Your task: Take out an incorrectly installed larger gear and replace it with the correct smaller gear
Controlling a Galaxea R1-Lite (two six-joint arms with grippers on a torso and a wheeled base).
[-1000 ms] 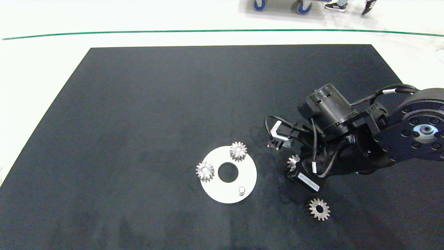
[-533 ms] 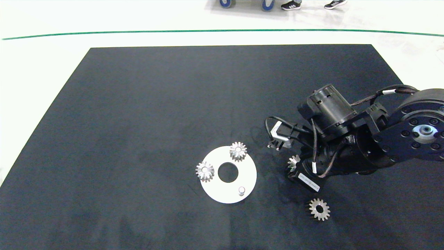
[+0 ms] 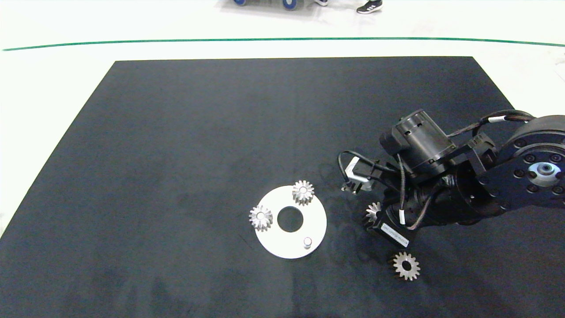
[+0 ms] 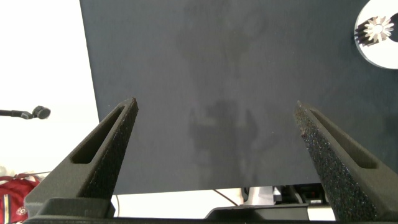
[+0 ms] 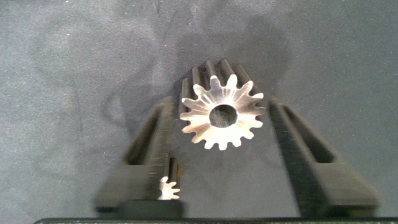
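Observation:
The smaller gear (image 5: 221, 112) sits between the two fingers of my right gripper (image 5: 221, 124), which is open around its toothed sides. From above, this gear (image 3: 373, 211) peeks out from under the right gripper (image 3: 383, 221), just right of the white round plate (image 3: 315, 221). Two small gears (image 3: 303, 192) (image 3: 261, 217) stand on the plate, and one peg (image 3: 307, 241) is bare. The larger gear (image 3: 406, 265), star-like, lies flat on the mat near the front. My left gripper (image 4: 214, 109) is open over the mat's edge, far from the plate (image 4: 385, 53).
The black mat (image 3: 198, 132) covers the table. The right arm's bulky joints (image 3: 529, 176) hang over the mat's right side. A person's shoe (image 3: 370, 6) and cart wheels (image 3: 289, 3) show beyond the table.
The right gripper and the smaller gear between its fingers shifted slightly toward the front of the table. The shoes and cart at the far edge moved left.

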